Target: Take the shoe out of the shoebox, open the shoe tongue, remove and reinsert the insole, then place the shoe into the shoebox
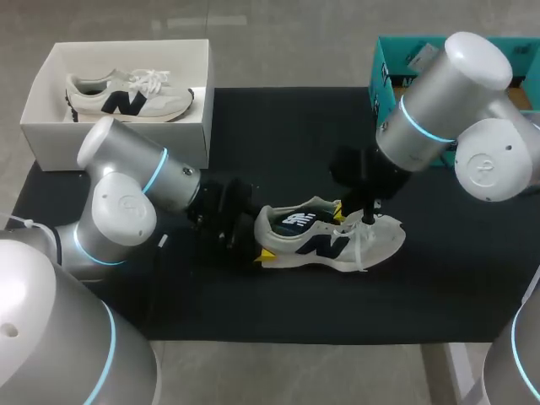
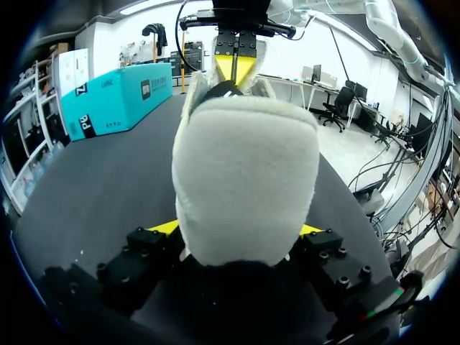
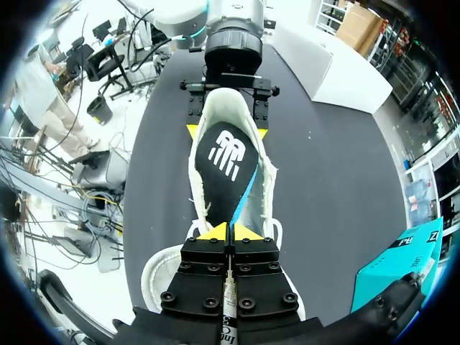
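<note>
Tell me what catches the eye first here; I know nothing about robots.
A pale sneaker lies mid-table on the black mat, held from both ends. The left gripper clamps its heel between its fingers, while the right gripper pinches the front end of the dark insole inside it. A twin sneaker sits in the white shoebox at the far left corner.

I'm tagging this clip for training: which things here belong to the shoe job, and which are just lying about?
In the job: loose shoe, its heel clamped by the left gripper; its insole, front end pinched by the right gripper; white shoebox.
Lying about: second shoe inside that shoebox; teal box; black mat under it all.
</note>
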`<action>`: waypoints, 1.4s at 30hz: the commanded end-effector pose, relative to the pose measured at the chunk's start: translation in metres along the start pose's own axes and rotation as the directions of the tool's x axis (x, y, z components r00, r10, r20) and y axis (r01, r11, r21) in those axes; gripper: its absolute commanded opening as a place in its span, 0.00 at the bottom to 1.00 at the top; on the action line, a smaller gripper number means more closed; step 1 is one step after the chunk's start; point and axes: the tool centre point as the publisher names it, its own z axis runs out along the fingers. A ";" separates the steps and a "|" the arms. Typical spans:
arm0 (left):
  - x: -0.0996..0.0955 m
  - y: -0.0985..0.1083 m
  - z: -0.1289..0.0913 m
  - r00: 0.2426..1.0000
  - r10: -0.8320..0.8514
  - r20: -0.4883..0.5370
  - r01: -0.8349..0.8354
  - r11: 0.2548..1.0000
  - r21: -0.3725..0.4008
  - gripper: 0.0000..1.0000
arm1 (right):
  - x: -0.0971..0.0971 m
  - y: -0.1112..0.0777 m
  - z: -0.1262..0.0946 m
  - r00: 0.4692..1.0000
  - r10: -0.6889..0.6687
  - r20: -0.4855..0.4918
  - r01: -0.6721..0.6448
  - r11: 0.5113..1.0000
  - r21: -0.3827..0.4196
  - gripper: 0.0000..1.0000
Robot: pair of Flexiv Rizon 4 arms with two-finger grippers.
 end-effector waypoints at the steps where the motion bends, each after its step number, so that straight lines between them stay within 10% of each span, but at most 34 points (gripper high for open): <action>1: 0.000 0.004 0.001 1.000 -0.001 0.000 0.001 1.000 -0.004 0.00 | 0.005 -0.008 -0.010 1.000 0.002 0.010 -0.002 1.000 -0.015 0.00; 20: 0.000 0.004 0.001 1.000 -0.001 0.000 0.001 1.000 -0.004 0.00 | 0.008 -0.014 -0.018 0.999 -0.011 0.031 0.012 0.999 -0.032 0.00; 42: 0.000 0.004 0.001 1.000 -0.001 0.000 0.001 1.000 -0.004 0.00 | -0.016 0.033 0.010 0.996 -0.077 -0.035 0.071 0.986 -0.153 0.00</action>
